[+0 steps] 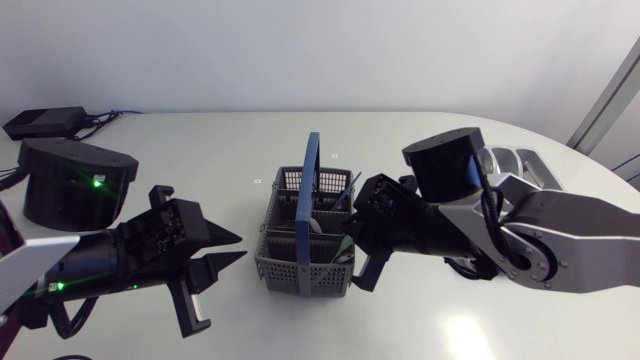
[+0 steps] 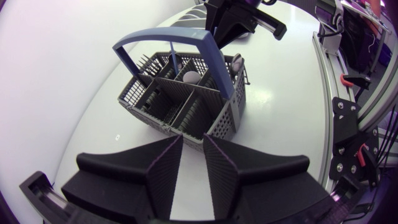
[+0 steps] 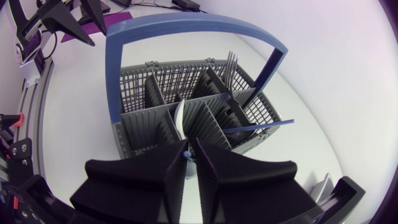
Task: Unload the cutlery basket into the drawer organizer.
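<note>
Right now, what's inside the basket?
A fork, a spoon and a blue-handled utensil show in the basket. Dividers hide the compartment bottoms, so more may lie there.

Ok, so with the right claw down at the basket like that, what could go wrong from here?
The right claw looks pinched on only a small blue tip at the basket wall, and so little held could slip. The basket's blue handle arches just above, so a lift might snag on it. The left claw is open and apart from the basket, so nothing steadies it if something catches.
</note>
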Available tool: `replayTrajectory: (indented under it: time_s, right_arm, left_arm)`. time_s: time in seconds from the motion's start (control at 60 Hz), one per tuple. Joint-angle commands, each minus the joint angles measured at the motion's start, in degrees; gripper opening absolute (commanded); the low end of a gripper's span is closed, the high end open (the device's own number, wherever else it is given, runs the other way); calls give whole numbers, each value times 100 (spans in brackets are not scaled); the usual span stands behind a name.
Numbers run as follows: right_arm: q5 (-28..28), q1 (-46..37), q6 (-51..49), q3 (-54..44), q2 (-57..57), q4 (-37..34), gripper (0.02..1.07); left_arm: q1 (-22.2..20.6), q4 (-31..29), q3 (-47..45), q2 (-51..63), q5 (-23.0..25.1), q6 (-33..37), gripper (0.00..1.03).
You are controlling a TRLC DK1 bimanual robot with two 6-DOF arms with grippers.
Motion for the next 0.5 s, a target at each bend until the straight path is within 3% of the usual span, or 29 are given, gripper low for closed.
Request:
replayTrajectory:
  time_s: [0.0, 0.217, 0.483]
  right_arm:
    - [50, 59, -111, 110, 93, 40, 9]
    - [76, 155, -102, 435, -12, -426, 8]
    - [147, 243, 30, 1200, -460, -1498, 8]
  left_arm:
    - [-32, 56, -180, -66, -12, -66, 28]
    - [-24, 74, -206, -92, -12, -58, 28]
    - [-24, 91, -232, -92, -12, -49, 28]
